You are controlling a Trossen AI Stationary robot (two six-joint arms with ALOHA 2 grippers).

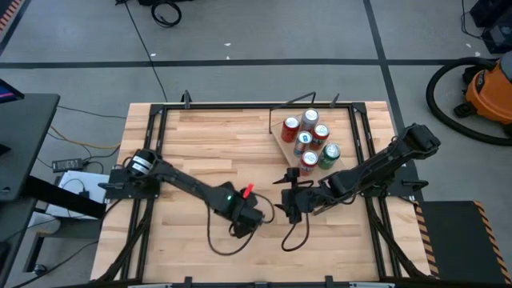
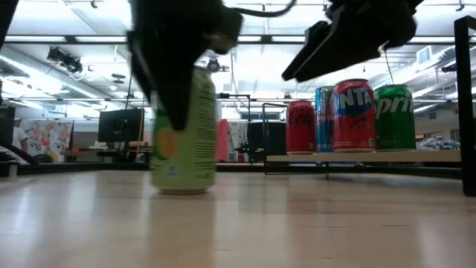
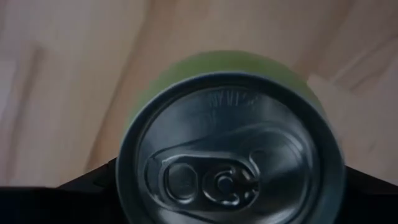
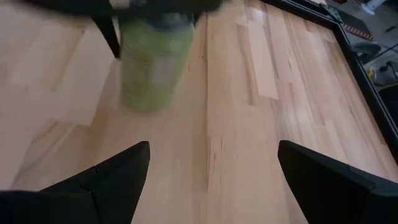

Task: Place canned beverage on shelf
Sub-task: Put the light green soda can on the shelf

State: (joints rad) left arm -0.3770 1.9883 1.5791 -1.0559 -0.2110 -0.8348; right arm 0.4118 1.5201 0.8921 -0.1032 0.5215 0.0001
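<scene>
While upright on the table, green can (image 2: 183,130) sits between left end effector (image 1: 250,214) fingers, grip unclear.

Orange shop vacuum (image 1: 490,90) with black hose, on the grey floor right of the table. Coiled black cable (image 1: 166,13) near the top edge. Dark monitor (image 2: 121,125) in the room behind.

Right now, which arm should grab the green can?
Probably the left. Its end effector is already over the green can, fingers either side of it on the table. The right end effector hangs open, off to one side of the can.
</scene>
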